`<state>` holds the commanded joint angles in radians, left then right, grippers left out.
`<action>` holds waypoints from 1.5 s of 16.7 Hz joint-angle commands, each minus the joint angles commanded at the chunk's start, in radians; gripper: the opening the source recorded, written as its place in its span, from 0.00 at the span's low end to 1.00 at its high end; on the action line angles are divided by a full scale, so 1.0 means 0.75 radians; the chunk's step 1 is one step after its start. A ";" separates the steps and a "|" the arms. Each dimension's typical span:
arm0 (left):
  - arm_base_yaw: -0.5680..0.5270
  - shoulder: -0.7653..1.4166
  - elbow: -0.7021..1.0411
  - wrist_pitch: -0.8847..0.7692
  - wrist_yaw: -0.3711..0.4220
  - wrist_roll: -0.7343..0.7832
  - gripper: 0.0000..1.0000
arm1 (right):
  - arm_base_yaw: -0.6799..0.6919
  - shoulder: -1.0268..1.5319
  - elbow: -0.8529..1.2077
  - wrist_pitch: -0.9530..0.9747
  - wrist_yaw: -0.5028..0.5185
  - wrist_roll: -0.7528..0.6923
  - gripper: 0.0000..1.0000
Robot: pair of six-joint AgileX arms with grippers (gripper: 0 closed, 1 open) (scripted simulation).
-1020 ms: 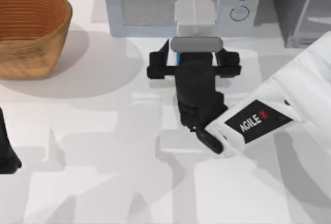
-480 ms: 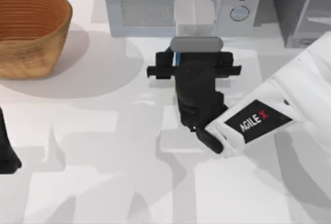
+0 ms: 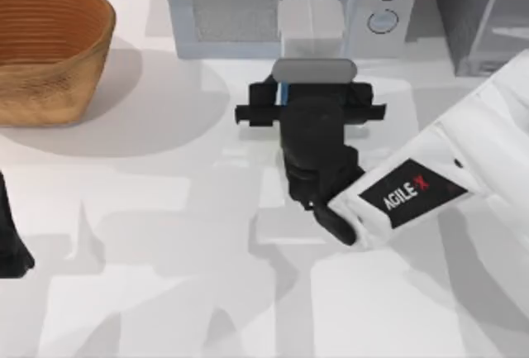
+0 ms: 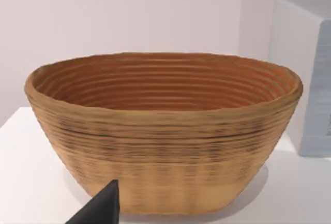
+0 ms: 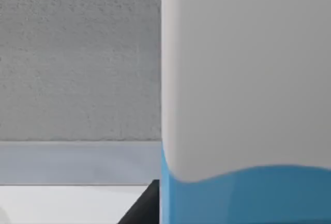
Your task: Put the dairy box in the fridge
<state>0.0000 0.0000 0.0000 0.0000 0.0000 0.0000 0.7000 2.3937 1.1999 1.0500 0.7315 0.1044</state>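
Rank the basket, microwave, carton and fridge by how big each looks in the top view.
1. Microwave
2. Basket
3. Carton, its white top showing past the right gripper

The fridge is cut off at the picture's edge, so I leave it unranked.

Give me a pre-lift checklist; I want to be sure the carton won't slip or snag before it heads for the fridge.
1. Right gripper closed on the dairy box: ok, fingers sit against both its sides.
2. Box upright: ok.
3. Box free of the microwave behind it: cannot tell.
4. Fridge door open: cannot tell, it is cut off at the table's right back corner.
5. Left gripper out of the way: ok, at the left edge.
6. Wicker basket off the path: ok, far left.
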 joint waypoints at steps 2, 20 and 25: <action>0.000 0.000 0.000 0.000 0.000 0.000 1.00 | 0.000 0.000 0.000 0.000 0.000 0.000 0.00; 0.000 0.000 0.000 0.000 0.000 0.000 1.00 | 0.003 -0.503 0.146 -0.650 -0.007 0.006 0.00; 0.000 0.000 0.000 0.000 0.000 0.000 1.00 | -0.017 -0.568 0.082 -0.675 -0.050 -0.002 0.00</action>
<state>0.0000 0.0000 0.0000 0.0000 0.0000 0.0000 0.6872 1.9677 1.2613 0.5439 0.6944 0.1033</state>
